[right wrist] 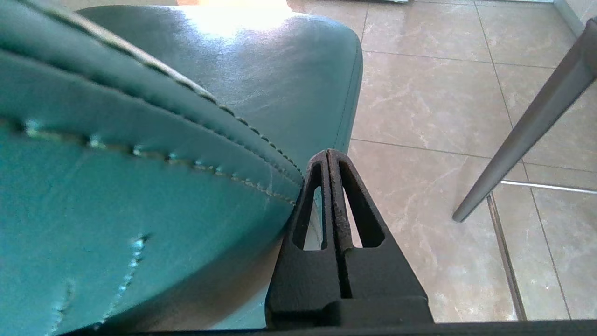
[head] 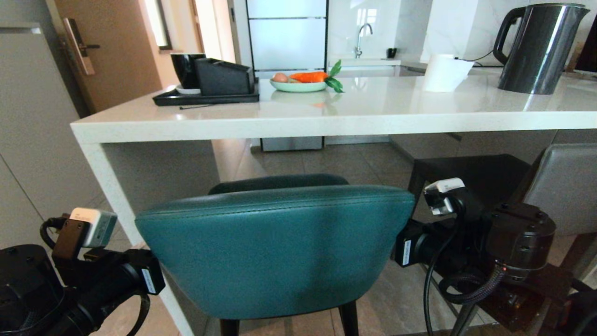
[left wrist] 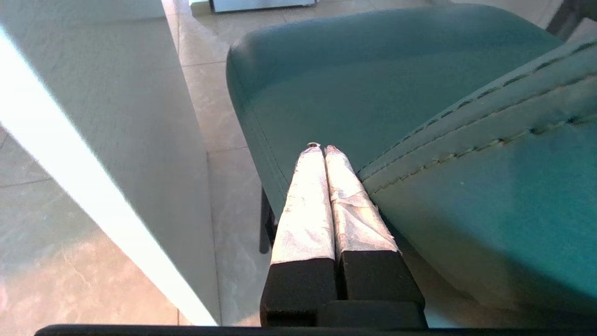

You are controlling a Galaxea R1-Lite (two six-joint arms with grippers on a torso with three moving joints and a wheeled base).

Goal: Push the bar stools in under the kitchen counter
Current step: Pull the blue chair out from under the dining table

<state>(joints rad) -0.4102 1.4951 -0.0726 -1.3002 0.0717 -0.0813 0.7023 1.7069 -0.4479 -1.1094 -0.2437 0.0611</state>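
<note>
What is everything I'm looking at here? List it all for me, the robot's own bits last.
teal stool: one, teal, in front of the counter, between the two grippers
grey stool: one, grey, to the right, partly under the counter
counter: one, white, across the middle
tray: one, black, left on the counter, holding dark containers
plate: one, pale green, mid-counter, with a carrot and an egg
paper roll: one, white, right of the plate
kettle: one, dark metal, far right on the counter
tap: one, silver, at the back wall
door: one, brown, back left
left gripper: shut, beside the stool back's left edge
right gripper: shut, beside its right edge
</note>
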